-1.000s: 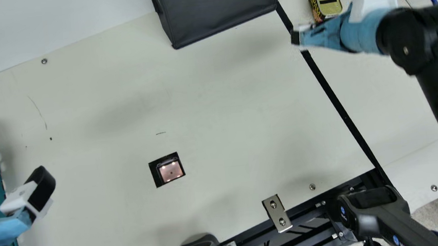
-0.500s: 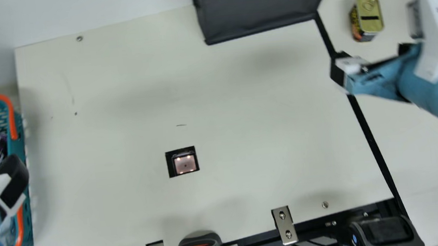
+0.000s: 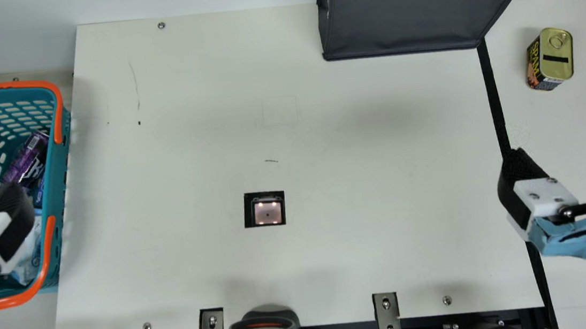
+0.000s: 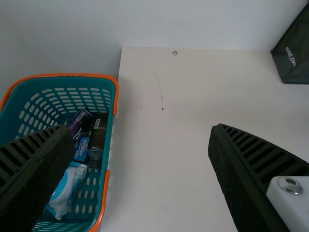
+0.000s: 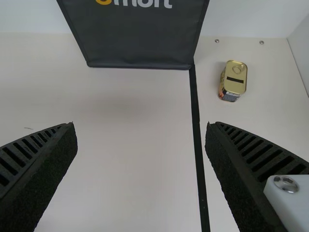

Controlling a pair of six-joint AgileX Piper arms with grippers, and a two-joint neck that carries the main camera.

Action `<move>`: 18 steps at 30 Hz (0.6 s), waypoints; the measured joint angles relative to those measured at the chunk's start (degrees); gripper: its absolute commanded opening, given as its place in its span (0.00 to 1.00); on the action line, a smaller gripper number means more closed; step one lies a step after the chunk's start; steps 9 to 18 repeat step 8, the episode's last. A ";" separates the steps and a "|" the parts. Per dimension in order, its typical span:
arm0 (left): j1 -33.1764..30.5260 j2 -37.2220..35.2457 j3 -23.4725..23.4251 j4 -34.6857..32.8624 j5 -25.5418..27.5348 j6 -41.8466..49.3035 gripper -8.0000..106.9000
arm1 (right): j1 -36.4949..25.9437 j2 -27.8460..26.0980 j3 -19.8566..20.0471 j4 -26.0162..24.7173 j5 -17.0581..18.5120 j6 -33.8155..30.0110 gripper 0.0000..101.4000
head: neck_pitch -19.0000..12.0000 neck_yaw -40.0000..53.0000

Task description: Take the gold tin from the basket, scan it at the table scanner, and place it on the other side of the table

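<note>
Apparently the job is all but finished: the gold tin (image 3: 557,56) stands upright, ring-pull lid facing up, beyond the black strip (image 3: 491,86) and to the right of the dark shopping bag (image 3: 402,19), across the table from the teal basket (image 3: 62,176). So the taking out and the placing look done. The scan I can only infer; nothing lies over the table scanner (image 3: 267,213), and its lit window does not tell me whether a code was read. If it was, I judge that I need only keep my arms clear of the tin.

My right gripper (image 5: 141,126) has its fingers spread wide with nothing between them, well apart from the tin. My left gripper (image 4: 141,129) is spread and empty too, and in the main view one of its fingers covers some of the basket's inside.

That view's left edge cuts off the basket, and its right edge clips a finger of my right gripper. The bag's top is cut off as well. In the basket I make out a purple can (image 4: 79,121) and a blue-and-white packet (image 4: 67,188), partly behind my finger; the dark goods beside them are harder to name.
</note>
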 measured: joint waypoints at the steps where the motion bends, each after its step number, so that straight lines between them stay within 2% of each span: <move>1: 0.00 0.00 0.00 0.00 -0.15 0.00 0.85 | 0.00 0.00 0.00 -0.05 0.00 0.00 0.94 | -0.09 0.09; 18: 0.00 0.00 0.00 0.00 -0.30 0.00 0.85 | 0.00 0.00 -0.03 -0.05 0.00 0.00 0.94 | -0.09 0.00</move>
